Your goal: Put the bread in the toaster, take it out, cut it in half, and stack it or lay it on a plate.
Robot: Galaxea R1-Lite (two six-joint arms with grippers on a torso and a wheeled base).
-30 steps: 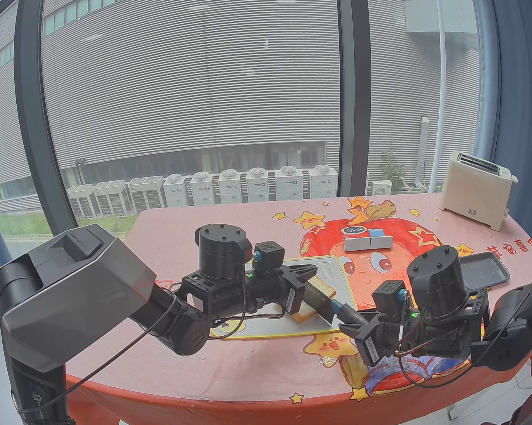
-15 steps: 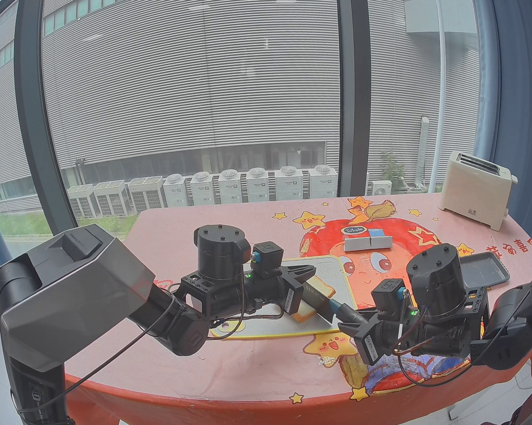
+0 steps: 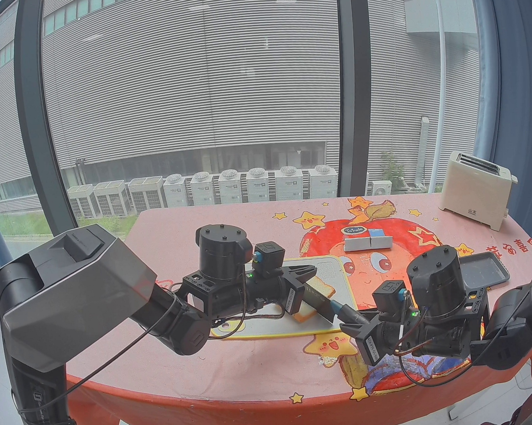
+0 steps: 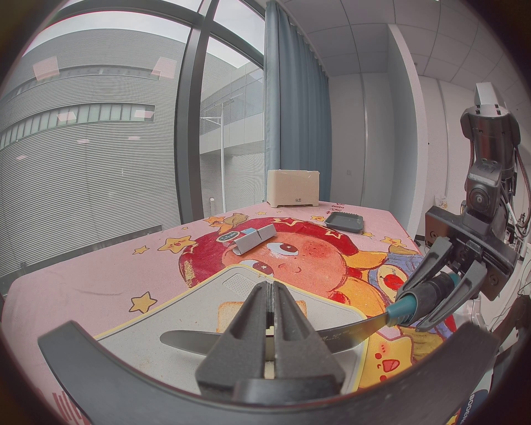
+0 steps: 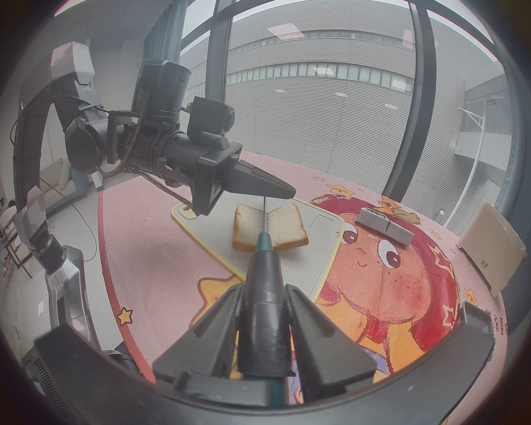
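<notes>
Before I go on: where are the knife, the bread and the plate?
knife (image 4: 345,332): left wrist view, on the blade near the handle.
bread (image 5: 283,224): right wrist view, on its top face.
plate (image 3: 485,269): head view, on its bare floor.

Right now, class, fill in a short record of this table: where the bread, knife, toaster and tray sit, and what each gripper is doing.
bread: one slice, flat on the cutting board
knife: blade across the slice's middle
right gripper: shut on the knife handle
left gripper: shut, tips close by the bread
toaster: far right of the table
tray: dark, between toaster and right arm
</notes>
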